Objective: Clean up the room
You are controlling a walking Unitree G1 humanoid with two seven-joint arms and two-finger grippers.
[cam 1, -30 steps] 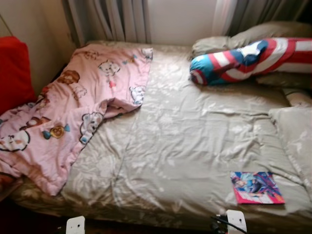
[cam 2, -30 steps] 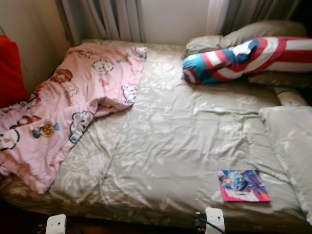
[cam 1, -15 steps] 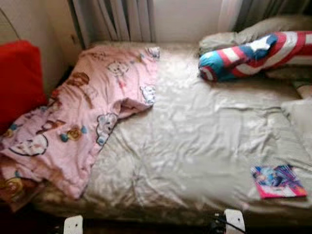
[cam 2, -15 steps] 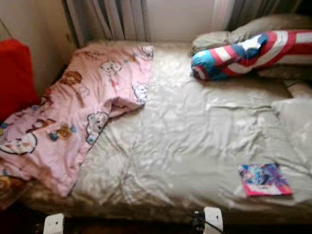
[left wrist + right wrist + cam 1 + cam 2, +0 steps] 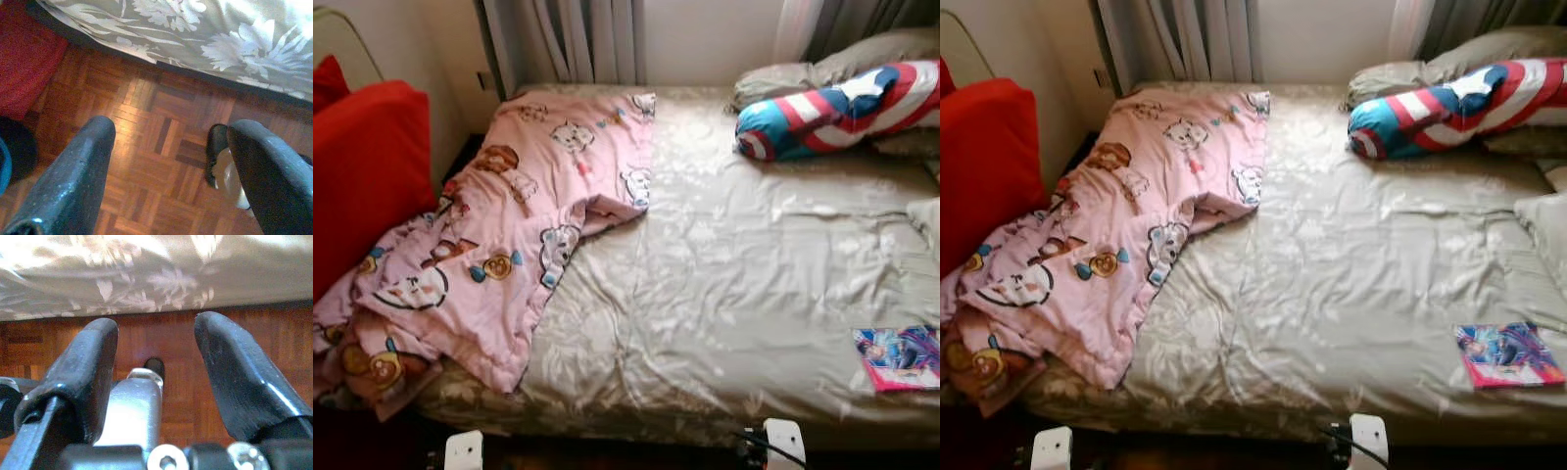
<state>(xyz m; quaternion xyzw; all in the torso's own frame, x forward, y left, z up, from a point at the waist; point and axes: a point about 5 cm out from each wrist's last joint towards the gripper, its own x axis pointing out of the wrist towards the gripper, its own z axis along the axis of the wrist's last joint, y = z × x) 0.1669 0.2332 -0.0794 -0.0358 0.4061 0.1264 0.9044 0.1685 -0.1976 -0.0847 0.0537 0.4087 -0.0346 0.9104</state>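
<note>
Above the parquet floor [image 5: 146,161], the left gripper [image 5: 168,171] and right gripper [image 5: 156,377] are held spread wide (nothing gripped). Beyond, a pink blanket [image 5: 489,235] is draped over the bed [image 5: 734,274]; a magazine [image 5: 899,357] and striped bolster [image 5: 837,110] lie apart.

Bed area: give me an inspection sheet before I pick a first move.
Surface: bed with a rumpled beige floral cover.
Job's things: pink cartoon blanket bunched on the robot's left, spilling over the bed's edge; magazine flat near the front right corner.
Clutter: striped red, white and blue bolster and beige pillows at the far right.
Grippers: left gripper and right gripper both open, hanging over the wooden floor by the bed's edge.
Cables: black cable at the bottom edge.
Surroundings: red cushion at left, curtains behind.
</note>
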